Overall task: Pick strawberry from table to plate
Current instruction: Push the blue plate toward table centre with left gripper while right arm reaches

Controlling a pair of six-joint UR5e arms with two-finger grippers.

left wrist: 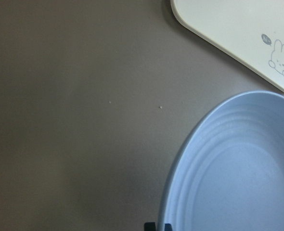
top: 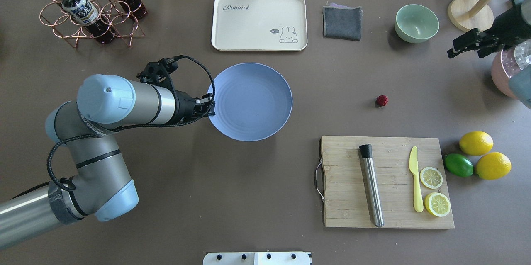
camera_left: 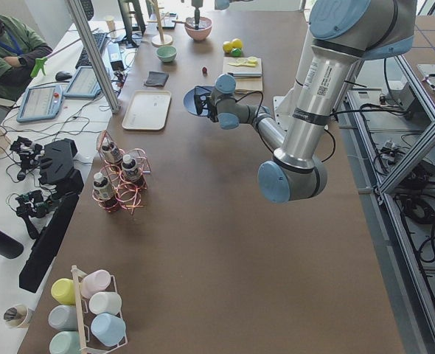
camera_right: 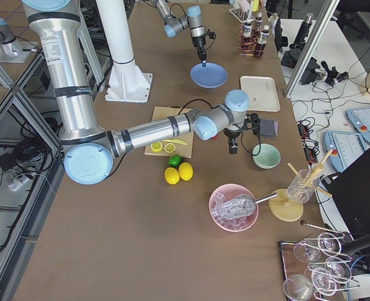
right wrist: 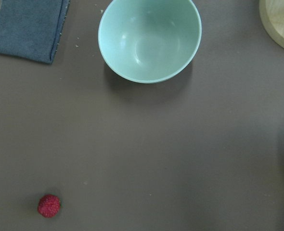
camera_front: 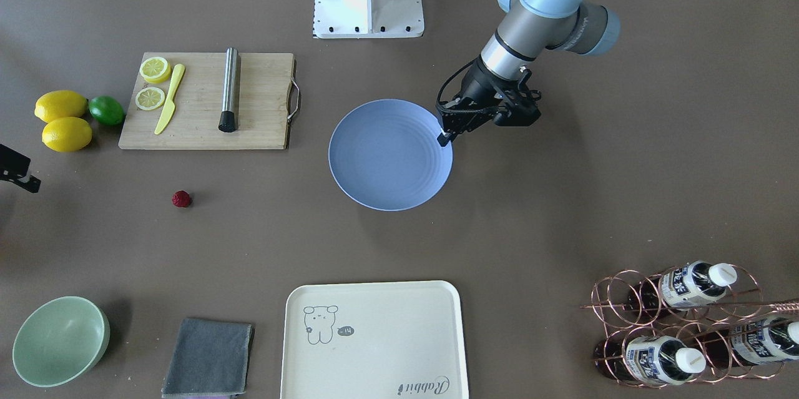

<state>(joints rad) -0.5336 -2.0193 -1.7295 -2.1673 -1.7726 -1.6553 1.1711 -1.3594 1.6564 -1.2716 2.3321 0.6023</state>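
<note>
The strawberry (top: pixel 381 100) is a tiny dark-red berry lying alone on the brown table (top: pixel 332 91), to the right of the plate and above the cutting board. It shows low at the left in the right wrist view (right wrist: pixel 49 205). The round blue-grey plate (top: pixel 253 103) is held up above mid-table by my left gripper with nothing on it. My left gripper (top: pixel 211 106) is at the plate's left rim (left wrist: pixel 180 159), its tips together on that rim. My right gripper (top: pixel 465 53) hangs above the table, up and to the right of the strawberry, near the green bowl. It looks open and holds nothing.
A wooden cutting board (top: pixel 386 182) carries a steel muddler, a yellow knife and lemon slices. Two lemons and a lime (top: pixel 458 164) lie to its right. At the far edge are a cream tray (top: pixel 259 22), a grey cloth (top: pixel 342 22), a green bowl (top: pixel 416 22) and a bottle rack (top: pixel 87 8).
</note>
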